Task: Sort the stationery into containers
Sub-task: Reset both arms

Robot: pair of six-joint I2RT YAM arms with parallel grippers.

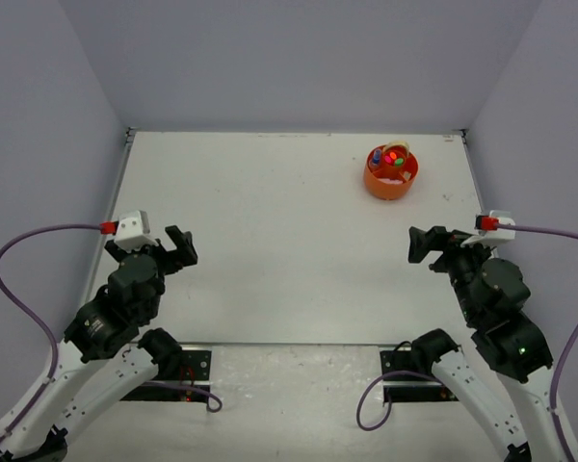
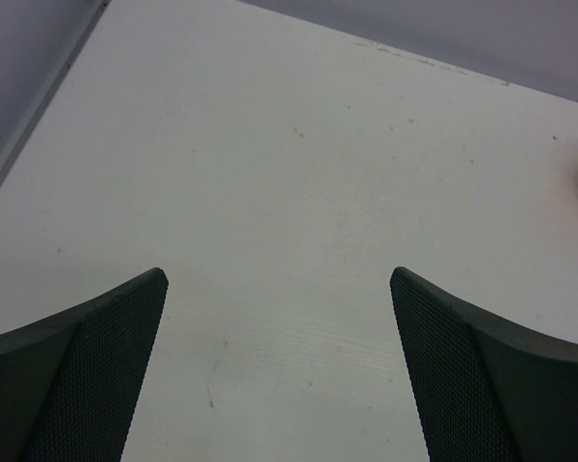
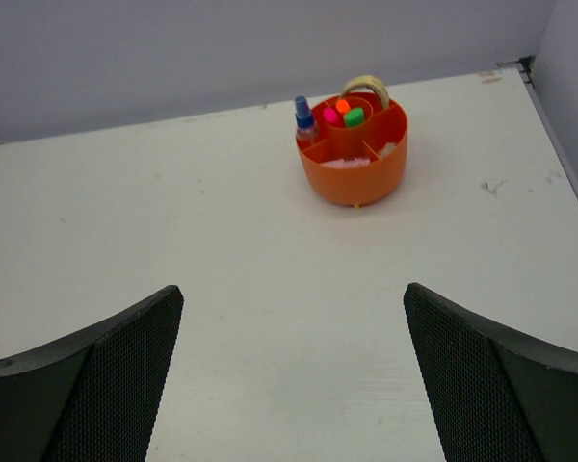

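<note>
orange tub (image 3: 352, 168) holds the highlighters (image 3: 342, 114), glue bottle (image 3: 303, 117) and roll of tape, so i judge the sorting done, with left hand (image 2: 277, 276) and right hand (image 3: 291, 289) both spread wide, empty.

On my left gripper (image 2: 277, 281) the pads (image 2: 77, 385) are matt black, covered in a fine dotted grain, with smoother plain edges. My right gripper (image 3: 294, 289) wears the same grained black facing. The flat white table top (image 2: 299, 173) beneath me is matt and smooth, marked by small dark specks and faint scuffs. At twelve o'clock from my right jaws, the round bright orange plastic tub (image 3: 354, 173) is smooth with a soft sheen. The green, orange and pink highlighter caps (image 3: 344, 114) in it look like glossy plastic. At its ten o'clock rim the small clear glue bottle (image 3: 303, 120) is translucent plastic. At one o'clock the tan roll of tape looks dull.
</note>
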